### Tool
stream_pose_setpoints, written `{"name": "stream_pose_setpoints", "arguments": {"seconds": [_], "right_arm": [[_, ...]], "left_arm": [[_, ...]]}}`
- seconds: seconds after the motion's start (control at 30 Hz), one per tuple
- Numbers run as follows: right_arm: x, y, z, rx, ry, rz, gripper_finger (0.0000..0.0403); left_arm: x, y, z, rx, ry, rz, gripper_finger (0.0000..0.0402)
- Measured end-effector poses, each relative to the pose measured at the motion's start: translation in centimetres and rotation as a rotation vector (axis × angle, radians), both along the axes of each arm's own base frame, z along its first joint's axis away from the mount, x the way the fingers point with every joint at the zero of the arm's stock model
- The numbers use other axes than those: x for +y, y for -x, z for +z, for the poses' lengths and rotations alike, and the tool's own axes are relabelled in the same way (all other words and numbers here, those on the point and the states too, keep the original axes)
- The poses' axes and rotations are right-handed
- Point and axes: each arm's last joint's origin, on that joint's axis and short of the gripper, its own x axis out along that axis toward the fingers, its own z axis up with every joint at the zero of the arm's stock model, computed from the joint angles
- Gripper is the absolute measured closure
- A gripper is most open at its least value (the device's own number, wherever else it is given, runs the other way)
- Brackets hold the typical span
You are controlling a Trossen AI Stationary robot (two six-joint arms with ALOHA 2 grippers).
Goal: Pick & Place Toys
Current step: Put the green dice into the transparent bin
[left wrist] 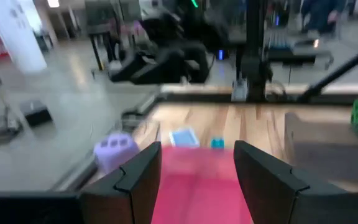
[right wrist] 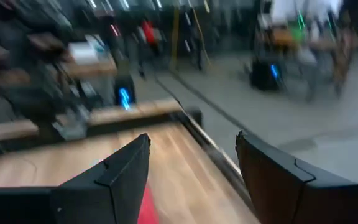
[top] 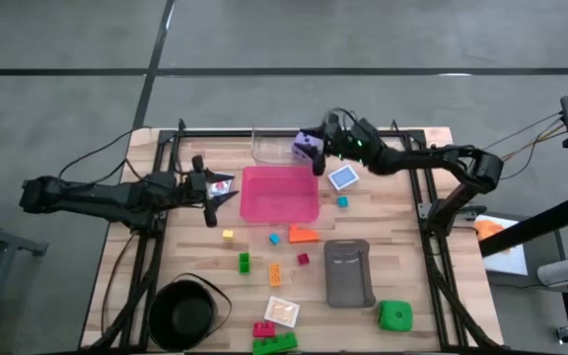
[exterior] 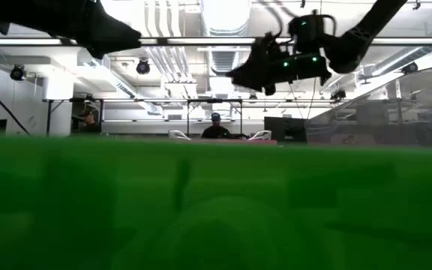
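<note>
Small bricks lie scattered on the wood near the table's middle: yellow (top: 228,234), green (top: 245,261), orange (top: 304,235), red (top: 303,259). A blue card (top: 342,177) and a blue brick (top: 342,201) lie right of the pink tray (top: 280,193). The purple die (top: 307,146) sits at the far edge inside the clear tray (top: 269,146). The green die (top: 394,316) rests near right. My right gripper (right wrist: 191,180) hovers open just right of the purple die, with nothing between its fingers. My left gripper (left wrist: 196,180) stands open at the pink tray's left side.
A grey tray (top: 348,271) lies right of centre and a black bowl (top: 183,314) near left. An orange card (top: 282,312), a red brick (top: 263,328) and a green brick (top: 276,342) lie by the near edge. A green shape (exterior: 216,210) fills the low view's lower half.
</note>
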Motion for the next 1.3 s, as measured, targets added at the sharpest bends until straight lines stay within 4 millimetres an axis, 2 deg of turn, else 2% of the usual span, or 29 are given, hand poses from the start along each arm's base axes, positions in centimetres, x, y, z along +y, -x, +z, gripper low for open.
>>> {"name": "stream_pose_setpoints", "arguments": {"seconds": [0.2, 0.47, 0.7, 0.87, 1.03, 1.17, 1.3], "right_arm": [[4.4, 0.9, -0.9, -0.155, 0.056, 0.120, 0.0163], [9.7, 3.1, -0.8, -0.095, 0.020, 0.274, 0.0163], [14.5, 5.3, 0.1, 0.231, -0.029, 0.283, 0.0163], [17.9, 7.2, 2.6, 0.451, -0.058, 0.253, 0.0163], [20.5, 9.0, 5.8, 0.634, -0.129, 0.214, 0.0155], [22.3, 9.4, 7.5, 0.751, -0.183, 0.195, 0.0115], [23.8, 8.8, 7.8, 0.895, -0.248, 0.180, 0.0055]], "left_arm": [[0.0, 0.2, -1.5, -0.070, -0.014, -0.003, 0.0198], [0.0, 0.1, -1.6, -0.047, -0.013, -0.004, 0.0197], [0.0, 0.1, -1.7, -0.027, -0.012, -0.004, 0.0197], [0.0, 0.1, -1.7, -0.025, -0.013, -0.004, 0.0197], [0.0, 0.1, -1.7, -0.021, -0.017, -0.004, 0.0197], [0.0, 0.1, -1.7, -0.015, -0.030, -0.006, 0.0197], [0.0, 0.1, -1.7, -0.014, -0.031, -0.005, 0.0197]]}}
